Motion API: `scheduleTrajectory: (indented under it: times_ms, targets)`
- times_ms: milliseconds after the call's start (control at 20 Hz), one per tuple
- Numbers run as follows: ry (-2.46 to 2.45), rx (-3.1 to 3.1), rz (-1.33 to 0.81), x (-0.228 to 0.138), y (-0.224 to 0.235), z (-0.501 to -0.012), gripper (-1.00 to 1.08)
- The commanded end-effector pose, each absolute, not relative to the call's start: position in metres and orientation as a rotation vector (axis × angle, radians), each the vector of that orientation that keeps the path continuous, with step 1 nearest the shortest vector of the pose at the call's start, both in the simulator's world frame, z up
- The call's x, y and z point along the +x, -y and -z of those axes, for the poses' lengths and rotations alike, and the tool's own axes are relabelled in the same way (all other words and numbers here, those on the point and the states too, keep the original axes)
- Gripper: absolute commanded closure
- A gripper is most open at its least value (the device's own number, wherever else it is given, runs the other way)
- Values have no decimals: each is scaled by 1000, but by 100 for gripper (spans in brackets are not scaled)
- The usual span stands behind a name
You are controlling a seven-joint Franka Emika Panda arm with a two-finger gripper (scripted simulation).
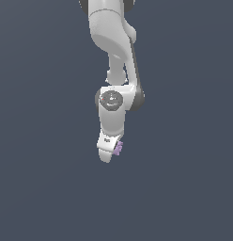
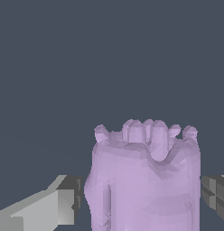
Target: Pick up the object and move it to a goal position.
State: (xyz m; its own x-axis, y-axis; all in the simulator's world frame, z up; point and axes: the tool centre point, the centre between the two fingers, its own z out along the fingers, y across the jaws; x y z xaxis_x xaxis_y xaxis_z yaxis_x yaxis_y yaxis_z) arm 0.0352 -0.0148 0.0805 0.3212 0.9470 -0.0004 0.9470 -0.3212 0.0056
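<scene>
In the wrist view's lower centre, our gripper has its fingers spread, flanking the lilac knobbly object; whether they touch it we cannot tell. We judge it light, rigid and bumpy, best pinched across its flat flanks. Beyond lies plain dark grey floor, open all round the arm.

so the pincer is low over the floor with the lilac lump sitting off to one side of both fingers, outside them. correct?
Not quite. The lilac lump is not outside the fingers: the wrist view shows it between them, one finger on either side. The rest holds: in the exterior view the pincer is low, with the lump peeking out beside it.
</scene>
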Motion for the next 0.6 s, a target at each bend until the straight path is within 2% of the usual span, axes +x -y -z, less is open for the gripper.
scheduleTrajectory:
  times_ms: [0, 550]
  targets:
    - [-1827, 2548, -5, 30, 14, -97, 108]
    - [-1830, 2547, -1, -2, 8, -205, 108]
